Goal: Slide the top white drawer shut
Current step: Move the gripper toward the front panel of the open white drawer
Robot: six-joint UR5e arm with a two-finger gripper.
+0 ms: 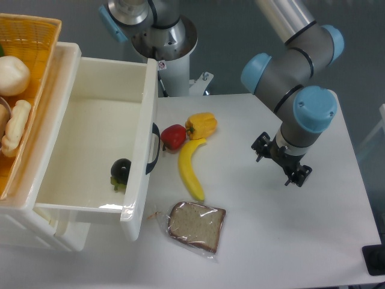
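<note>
The glossy white plastic top drawer stands fully open; the black two-finger gripper, open and empty, hovers well apart at three o'clock, so the approach to its dark curved handle comes next

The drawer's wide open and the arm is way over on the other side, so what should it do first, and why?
Probably swing the gripper across toward the front of the top white drawer, near its dark handle. The drawer stands pulled out, and the gripper hangs apart from it over the table, with the banana in between.
</note>
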